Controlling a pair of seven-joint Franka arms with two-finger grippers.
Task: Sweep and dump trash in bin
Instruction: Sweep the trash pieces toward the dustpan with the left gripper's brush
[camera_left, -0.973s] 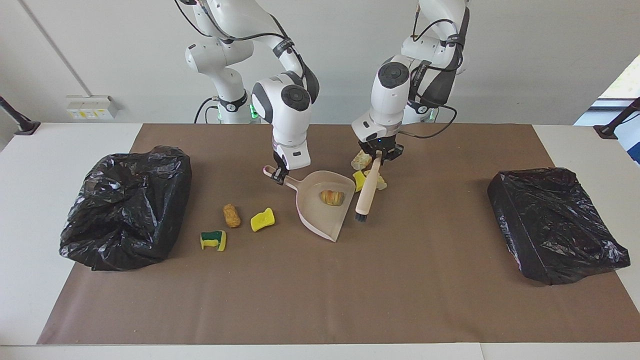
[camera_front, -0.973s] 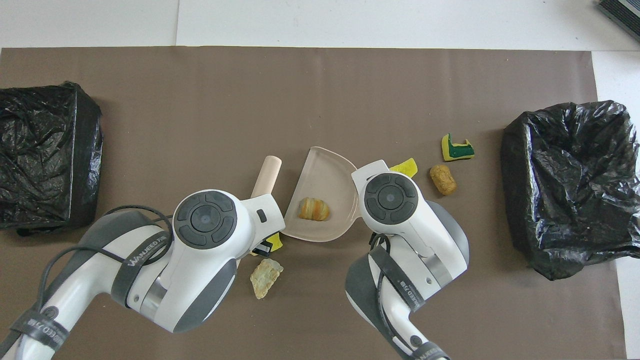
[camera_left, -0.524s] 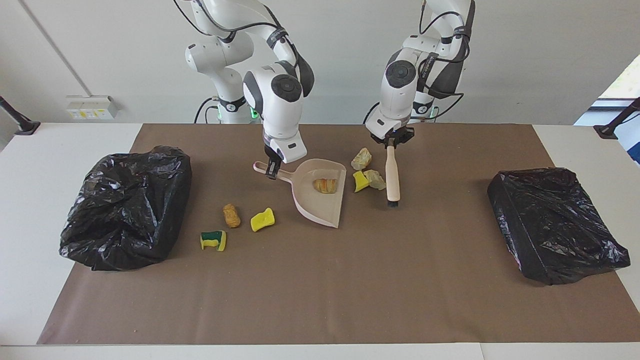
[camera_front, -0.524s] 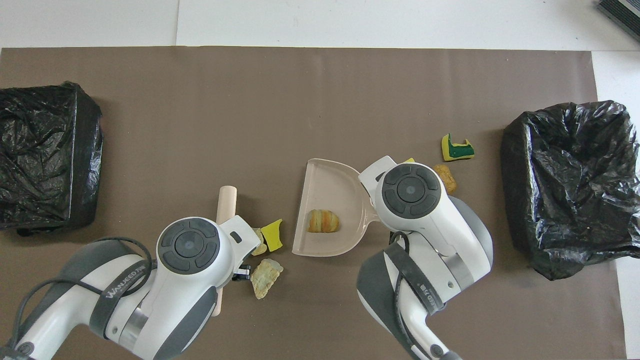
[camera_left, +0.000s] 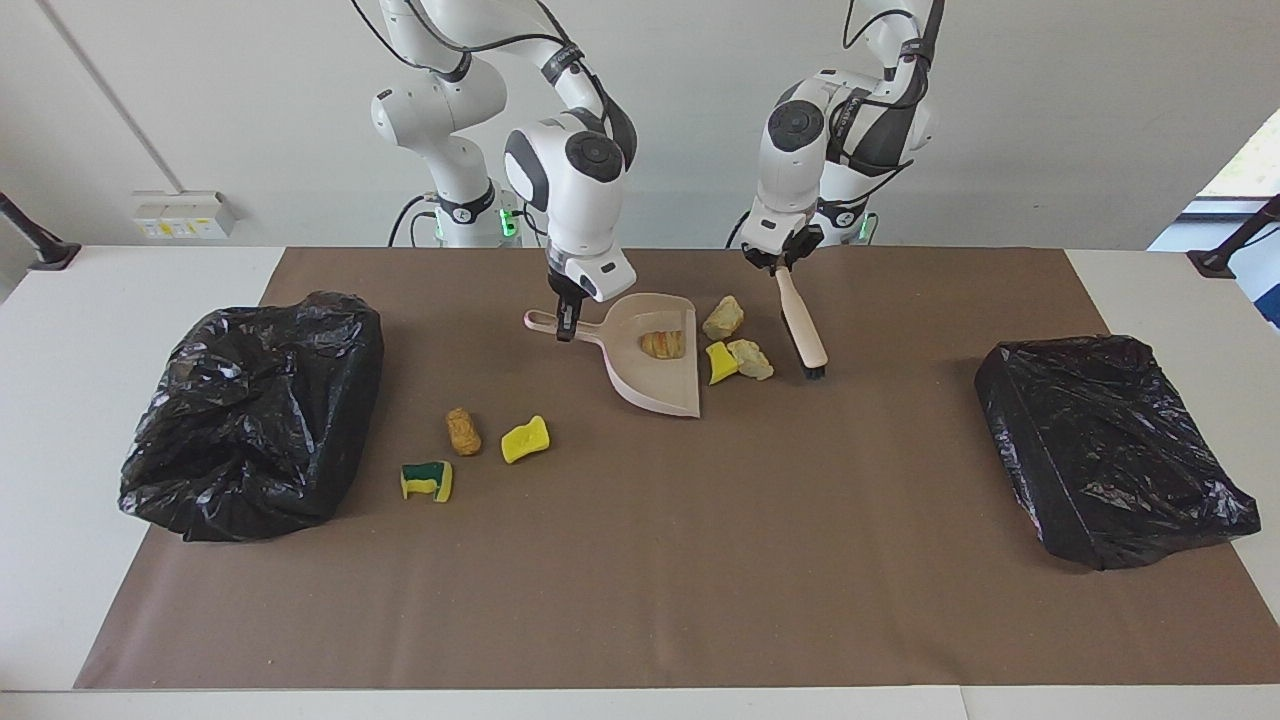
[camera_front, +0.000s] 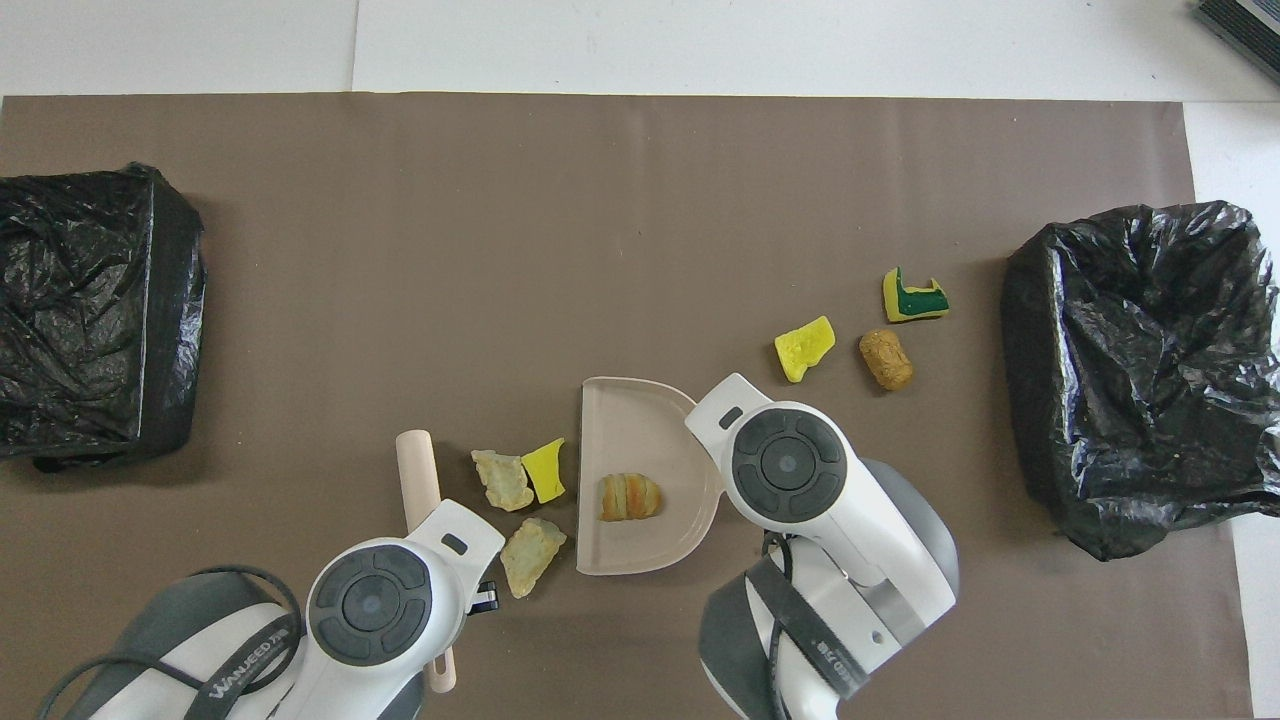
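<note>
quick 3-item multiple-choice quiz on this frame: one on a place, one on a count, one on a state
1. Where is the striped tan scrap?
A. in the dustpan
B. in a black bag
C. on the bare mat

2. How many scraps lie on the mat between the dustpan and the brush?
A. one
B. three
C. five

3. What is the left hand doing?
A. hanging empty
B. gripping the brush handle
C. gripping the dustpan

Answers:
1 A, the scrap sits inside the pan's walls.
2 B, two pale chunks and one yellow piece lie there.
3 B, the brush hangs slanted from that hand; the right hand has the dustpan handle.
</note>
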